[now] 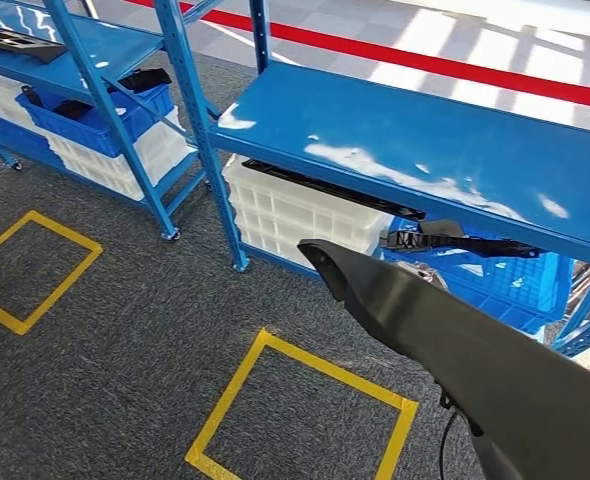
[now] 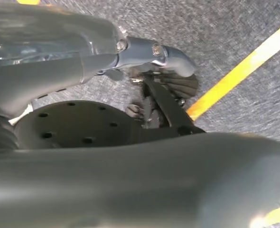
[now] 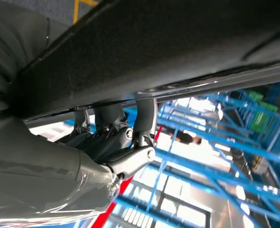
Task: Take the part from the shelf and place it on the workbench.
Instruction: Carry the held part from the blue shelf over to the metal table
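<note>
- Right hand: fingers curled up against the underside of the part, gripping it.
- Part: long, black, smooth moulded plastic panel tapering to a rounded tip, carried in front of the blue steel shelf, above grey carpet with yellow tape squares.
- Left hand: hangs over the carpet, thumb extended; grasp state cannot be determined.
- Shelf's lower tier holds white ribbed crates and a blue bin.

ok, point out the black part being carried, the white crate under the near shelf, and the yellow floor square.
black part [image 1: 458, 350]: head view, broad upper face.
white crate [image 1: 292, 215]: head view, front wall.
yellow floor square [image 1: 330, 372]: head view, far tape edge.
</note>
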